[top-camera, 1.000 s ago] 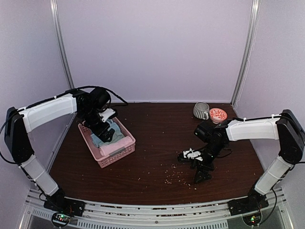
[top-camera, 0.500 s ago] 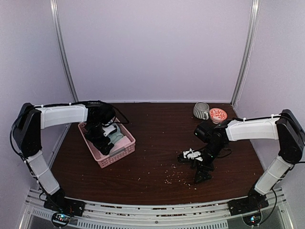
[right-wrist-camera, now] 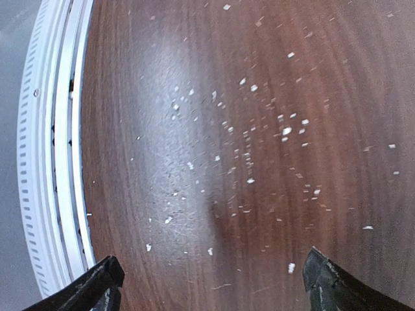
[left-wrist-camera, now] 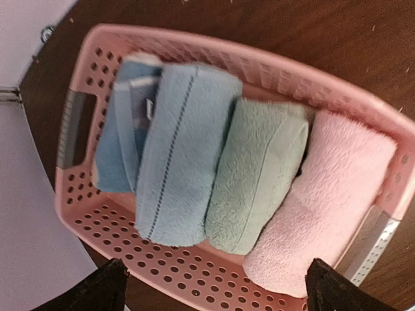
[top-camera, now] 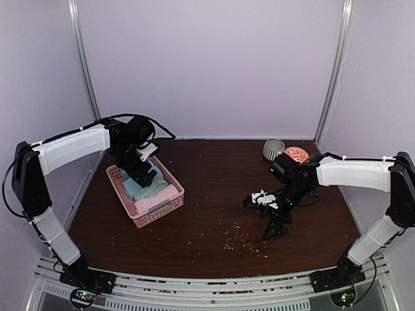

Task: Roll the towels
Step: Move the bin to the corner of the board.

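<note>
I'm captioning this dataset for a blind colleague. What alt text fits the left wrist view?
A pink perforated basket on a dark wooden table holds four cloths packed side by side: two pale blue cloths, a mint green towel and a pink towel. The left gripper, open and empty, shows its fingertips at the bottom corners.

The pink perforated plastic basket [left-wrist-camera: 162, 275] looks smooth and matt. Inside, the pale mint green terry towel [left-wrist-camera: 256, 175] and, at its 3 o'clock, the light pink terry towel [left-wrist-camera: 324, 201] look fluffy, the pale blue stitched cloths [left-wrist-camera: 181, 149] finer-napped. The dark brown wood-grain table [right-wrist-camera: 194, 129] shines softly.
</note>
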You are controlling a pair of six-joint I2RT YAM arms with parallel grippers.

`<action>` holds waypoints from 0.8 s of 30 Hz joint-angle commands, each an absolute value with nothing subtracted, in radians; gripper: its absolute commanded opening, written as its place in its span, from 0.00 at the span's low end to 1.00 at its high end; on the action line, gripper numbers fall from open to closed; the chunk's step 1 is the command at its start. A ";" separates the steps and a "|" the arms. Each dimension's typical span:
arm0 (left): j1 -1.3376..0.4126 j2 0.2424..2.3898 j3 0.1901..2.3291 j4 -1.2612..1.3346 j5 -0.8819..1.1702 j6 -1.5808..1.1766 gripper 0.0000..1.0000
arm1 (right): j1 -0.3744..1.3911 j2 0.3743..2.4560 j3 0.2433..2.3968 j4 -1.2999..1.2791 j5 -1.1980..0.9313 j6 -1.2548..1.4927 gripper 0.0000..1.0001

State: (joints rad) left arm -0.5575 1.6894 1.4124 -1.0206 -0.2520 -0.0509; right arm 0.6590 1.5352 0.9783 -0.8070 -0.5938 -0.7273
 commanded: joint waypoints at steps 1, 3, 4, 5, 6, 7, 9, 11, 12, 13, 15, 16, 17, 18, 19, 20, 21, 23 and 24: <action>-0.586 1.620 1.541 -1.025 -0.151 -0.027 0.98 | 0.599 1.457 1.038 -0.789 -0.577 -0.683 1.00; -0.655 1.611 1.537 -0.972 -0.038 0.001 0.98 | 0.577 1.440 1.034 -0.748 -0.575 -0.654 1.00; -0.701 1.615 1.532 -0.954 0.002 0.012 0.98 | 0.564 1.437 1.030 -0.727 -0.571 -0.640 1.00; -0.747 1.622 1.525 -0.936 0.041 0.019 0.98 | 0.556 1.431 1.023 -0.707 -0.563 -0.629 1.00; -0.790 1.630 1.509 -0.913 0.076 0.018 0.98 | 0.548 1.424 1.015 -0.685 -0.556 -0.619 1.00; -0.824 1.646 1.496 -0.896 0.098 0.009 0.98 | 0.540 1.416 1.010 -0.665 -0.549 -0.612 1.00; -0.875 1.695 1.474 -0.891 0.138 -0.019 0.98 | 0.526 1.399 1.003 -0.636 -0.532 -0.593 1.00; -0.903 1.728 1.448 -0.903 0.138 -0.061 0.98 | 0.513 1.395 1.003 -0.631 -0.533 -0.585 1.00; -0.909 1.736 1.424 -0.903 0.139 -0.081 0.98 | 0.506 1.394 1.002 -0.630 -0.536 -0.583 1.00; -0.911 1.738 1.399 -0.904 0.136 -0.101 0.98 | 0.502 1.396 1.001 -0.630 -0.538 -0.581 1.00; -0.911 1.736 1.346 -0.900 0.107 -0.132 0.98 | 0.496 1.401 0.996 -0.634 -0.548 -0.582 1.00; -0.911 1.735 1.330 -0.896 0.082 -0.145 0.98 | 0.493 1.403 0.994 -0.634 -0.550 -0.583 1.00; -0.911 1.736 1.317 -0.894 0.058 -0.154 0.98 | 0.493 1.404 0.994 -0.635 -0.550 -0.582 1.00; -0.911 1.741 1.308 -0.891 0.035 -0.162 0.98 | 0.491 1.406 0.994 -0.634 -0.549 -0.580 1.00; -0.911 1.750 1.304 -0.888 0.011 -0.168 0.98 | 0.491 1.407 0.997 -0.632 -0.547 -0.577 1.00; -0.908 1.763 1.298 -0.886 -0.010 -0.173 0.98 | 0.490 1.411 1.002 -0.632 -0.542 -0.573 1.00; -0.904 1.780 1.295 -0.885 -0.035 -0.176 0.98 | 0.489 1.413 1.008 -0.633 -0.538 -0.568 1.00; -0.889 1.817 1.291 -0.893 -0.085 -0.184 0.98 | 0.487 1.414 1.015 -0.633 -0.534 -0.565 1.00; -0.880 1.829 1.288 -0.896 -0.110 -0.188 0.98 | 0.486 1.412 1.015 -0.633 -0.534 -0.565 1.00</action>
